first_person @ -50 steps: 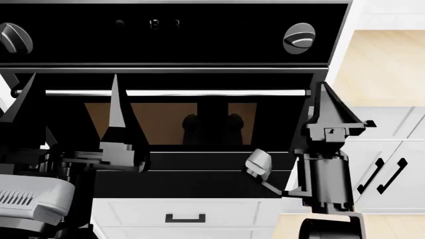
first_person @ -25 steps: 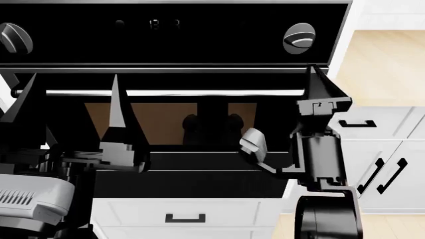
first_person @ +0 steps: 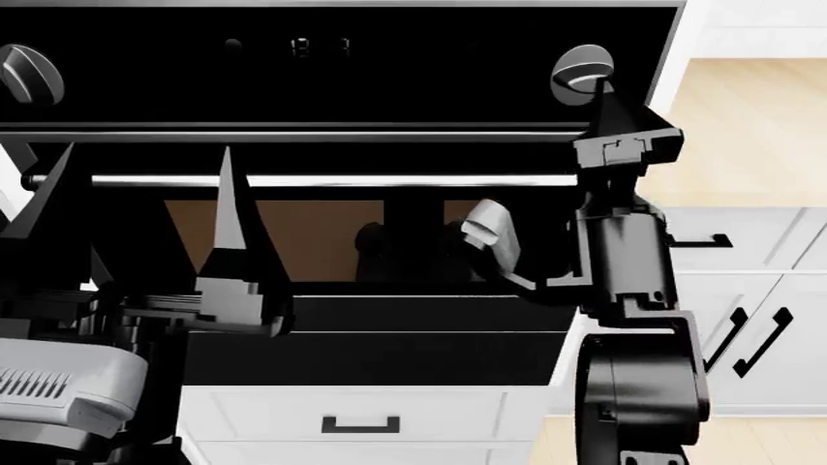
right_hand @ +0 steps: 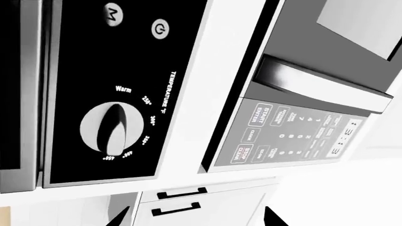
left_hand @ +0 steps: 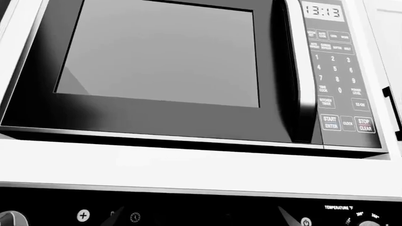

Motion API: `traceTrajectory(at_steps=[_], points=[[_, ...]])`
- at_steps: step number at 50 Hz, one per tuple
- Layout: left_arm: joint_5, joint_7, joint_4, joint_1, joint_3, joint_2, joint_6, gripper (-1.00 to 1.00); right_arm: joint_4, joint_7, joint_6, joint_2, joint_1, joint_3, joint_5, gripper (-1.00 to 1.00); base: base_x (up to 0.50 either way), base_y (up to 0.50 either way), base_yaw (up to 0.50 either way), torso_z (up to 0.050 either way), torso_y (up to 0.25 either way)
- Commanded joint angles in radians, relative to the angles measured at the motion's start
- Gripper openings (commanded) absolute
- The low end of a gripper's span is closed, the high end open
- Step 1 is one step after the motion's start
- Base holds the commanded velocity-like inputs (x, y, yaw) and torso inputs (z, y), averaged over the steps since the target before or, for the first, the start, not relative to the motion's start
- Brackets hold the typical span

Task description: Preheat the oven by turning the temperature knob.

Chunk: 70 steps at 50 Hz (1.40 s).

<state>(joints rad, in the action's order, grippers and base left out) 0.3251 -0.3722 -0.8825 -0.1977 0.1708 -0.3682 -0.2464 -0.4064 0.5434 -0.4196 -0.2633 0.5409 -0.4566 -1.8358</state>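
**A:** KITCHEN, AT THE OVEN (first_person: 336, 87) — Where does your target sit?

**B:** The temperature knob (first_person: 582, 70) is at the upper right of the head frame, on the black control panel (first_person: 427, 77). Your right gripper (first_person: 607, 102) has its pointed fingertips raised towards the knob's lower edge. In the right wrist view the knob (right_hand: 112, 128) fills the left of centre, ringed by "Warm" and degree marks under the "TEMPERATURE °F" label, which tells you it is the correct dial and not the other knob (first_person: 29, 73) at the upper left.

**A:** Is the claw gripping anything?

**B:** Nothing, by the look of it. Two dark fingertips (right_hand: 119, 217) show at the bottom edge of the wrist view, set wide apart, probably so they can straddle the knob's ridge. You cannot tell from the head view whether they touch it.

**A:** And your left arm?

**B:** The left gripper (first_person: 136, 184) waits at the lower left, fingers spread and empty, pointing up past the silver handle (first_person: 323, 180), seemingly parked out of the way. Its camera looks at the microwave (left_hand: 169, 70) above.
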Motion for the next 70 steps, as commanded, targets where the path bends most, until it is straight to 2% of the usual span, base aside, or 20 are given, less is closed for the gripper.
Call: traceTrajectory(at_steps=[1, 18, 31, 55, 70], points=[[0.006, -0.005, 0.005, -0.003, 0.002, -0.005, 0.003, 1.0, 0.037, 0.016, 0.013, 0.0, 0.038, -0.003, 0.009, 1.0, 0.0, 0.0, 0.0, 0.0, 0.0], [0.015, -0.013, 0.007, -0.004, 0.003, -0.013, 0.005, 1.0, 0.073, 0.019, 0.017, 0.01, 0.064, -0.007, 0.038, 1.0, 0.0, 0.0, 0.0, 0.0, 0.0], [0.007, -0.014, 0.021, -0.004, 0.018, -0.016, 0.018, 1.0, 0.221, -0.057, 0.002, 0.023, 0.111, 0.017, 0.079, 1.0, 0.0, 0.0, 0.0, 0.0, 0.0], [0.018, -0.024, 0.021, -0.008, 0.021, -0.027, 0.016, 1.0, 0.297, -0.061, 0.0, 0.04, 0.174, 0.015, 0.091, 1.0, 0.0, 0.0, 0.0, 0.0, 0.0], [0.035, -0.03, 0.02, -0.01, 0.012, -0.036, 0.017, 1.0, 0.423, -0.108, -0.015, 0.072, 0.22, 0.032, 0.132, 1.0, 0.0, 0.0, 0.0, 0.0, 0.0]])
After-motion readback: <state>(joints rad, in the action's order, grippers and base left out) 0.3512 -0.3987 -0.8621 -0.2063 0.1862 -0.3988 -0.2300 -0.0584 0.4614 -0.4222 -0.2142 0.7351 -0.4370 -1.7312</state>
